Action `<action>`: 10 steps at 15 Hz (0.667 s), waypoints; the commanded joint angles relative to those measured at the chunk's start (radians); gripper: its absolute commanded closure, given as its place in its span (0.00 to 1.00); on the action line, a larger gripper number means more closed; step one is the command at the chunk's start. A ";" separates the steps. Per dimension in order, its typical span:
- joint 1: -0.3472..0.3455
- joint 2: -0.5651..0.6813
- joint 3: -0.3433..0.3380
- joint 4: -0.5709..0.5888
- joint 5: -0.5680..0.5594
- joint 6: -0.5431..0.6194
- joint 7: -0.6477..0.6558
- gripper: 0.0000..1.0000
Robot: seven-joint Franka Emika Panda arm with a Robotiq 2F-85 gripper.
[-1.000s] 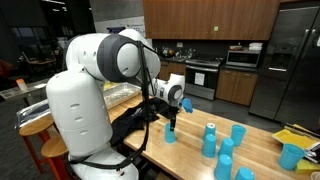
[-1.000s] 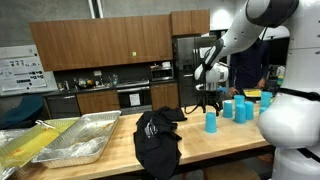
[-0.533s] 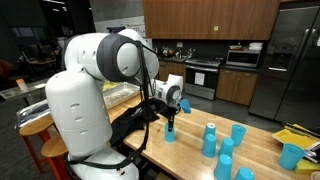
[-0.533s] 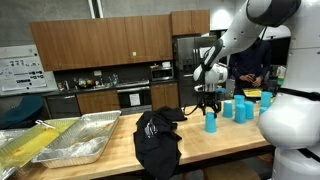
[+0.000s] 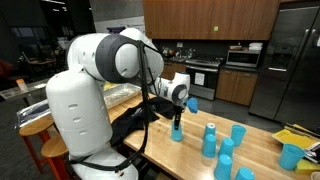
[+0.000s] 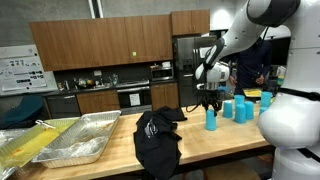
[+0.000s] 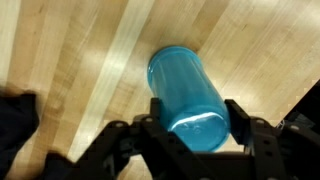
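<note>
My gripper [image 7: 195, 120] points down at the wooden table [image 7: 80, 60], and its fingers [image 7: 243, 118] press both sides of a blue cup [image 7: 185, 90]. In both exterior views the gripper [image 5: 177, 122] [image 6: 210, 104] sits over the top of this cup [image 5: 177, 133] [image 6: 211, 121]. The cup stands upside down at table level. I cannot tell whether its rim touches the wood. It is the cup nearest the black cloth, a little apart from the other blue cups.
Several more blue cups [image 5: 209, 140] [image 6: 241, 108] stand in a group farther along the table. A crumpled black cloth [image 6: 155, 140] [image 5: 130, 125] lies beside the held cup. Metal trays [image 6: 60, 140] sit at the other end. A yellow item [image 5: 295, 137] lies near the far edge.
The gripper has closed on the blue cup between its fingers. The person behind the table has moved.
</note>
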 commanded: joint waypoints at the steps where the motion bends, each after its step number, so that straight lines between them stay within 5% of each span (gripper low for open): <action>1: -0.028 0.008 -0.032 0.037 -0.007 0.015 0.043 0.61; 10: -0.099 0.027 -0.097 0.050 -0.035 0.128 0.137 0.61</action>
